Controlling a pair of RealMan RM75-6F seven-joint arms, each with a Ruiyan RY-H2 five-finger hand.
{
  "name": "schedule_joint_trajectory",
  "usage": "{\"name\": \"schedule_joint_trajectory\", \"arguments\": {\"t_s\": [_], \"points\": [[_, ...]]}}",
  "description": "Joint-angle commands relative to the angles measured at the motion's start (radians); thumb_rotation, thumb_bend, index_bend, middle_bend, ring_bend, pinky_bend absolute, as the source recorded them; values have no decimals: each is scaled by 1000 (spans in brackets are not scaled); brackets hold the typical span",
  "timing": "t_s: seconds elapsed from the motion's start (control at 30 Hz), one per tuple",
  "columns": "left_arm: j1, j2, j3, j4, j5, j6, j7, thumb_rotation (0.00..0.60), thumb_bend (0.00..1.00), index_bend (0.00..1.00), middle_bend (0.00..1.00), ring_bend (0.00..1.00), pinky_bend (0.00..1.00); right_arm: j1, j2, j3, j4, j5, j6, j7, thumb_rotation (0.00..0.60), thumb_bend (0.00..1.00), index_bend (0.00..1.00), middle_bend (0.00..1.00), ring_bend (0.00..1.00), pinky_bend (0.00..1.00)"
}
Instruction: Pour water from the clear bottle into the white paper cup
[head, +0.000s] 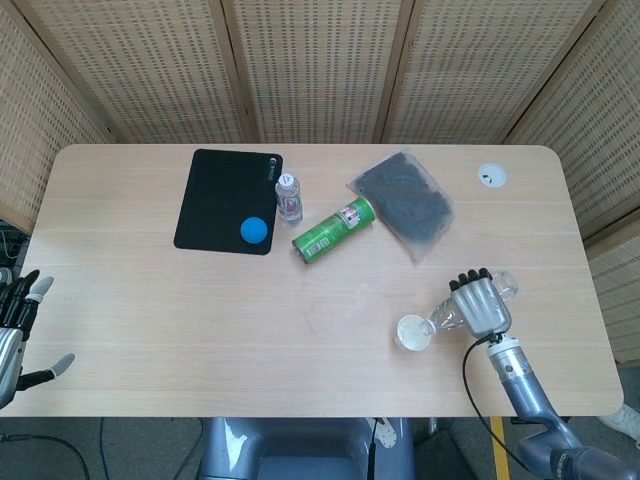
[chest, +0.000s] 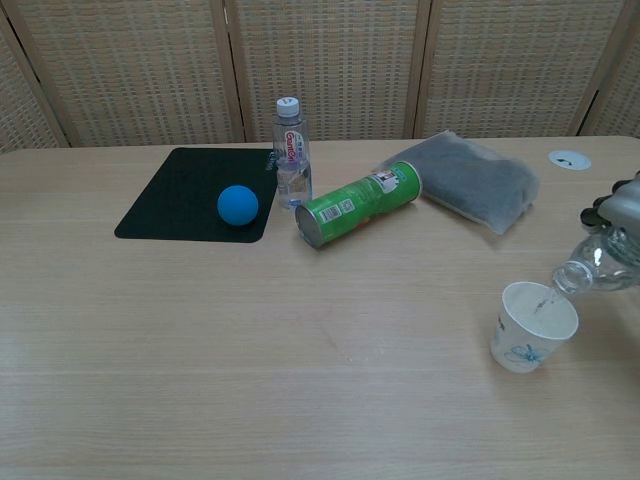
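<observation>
Lab: table (head: 150, 330) (woven screens (head: 310, 60) behind).

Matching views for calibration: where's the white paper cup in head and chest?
Head view: white paper cup lower right of centre, just left of the right hand.
Chest view: white paper cup lower right.
Shared landmark: the green can lying mid-table.

Bright, even indoor light; soft faint shadows; sharp focus throughout.
</observation>
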Motion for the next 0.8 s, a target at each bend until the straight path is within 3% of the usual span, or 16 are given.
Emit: {"name": "schedule_joint_trajectory", "arguments": {"t_s": [0.03, 0.47, 0.6, 0.8], "points": [[0, 1, 0, 0, 0, 0, -1, 600, 155, 0, 0, 0, 0, 2, -3, 3, 0, 7, -3, -1, 600, 610, 567, 566, 427, 538], [-2, 2, 0, -1, -3, -4, -2, 600, 155, 0, 0, 0, 0, 6, 5, 7, 1, 16, -6, 47, 600, 610, 567, 566, 427, 539], [-2, 3, 1, -2, -2, -4, -4, 600, 155, 0, 0, 0, 0, 12, 16, 36, -17, 9, 29, 195, 600, 614, 566, 566, 427, 539], [-2, 4, 1, -1, -2, -4, -7, 600, 155, 0, 0, 0, 0, 15, 66, 87, -103, 72, -10, 423, 600, 614, 567, 567, 426, 539]]}}
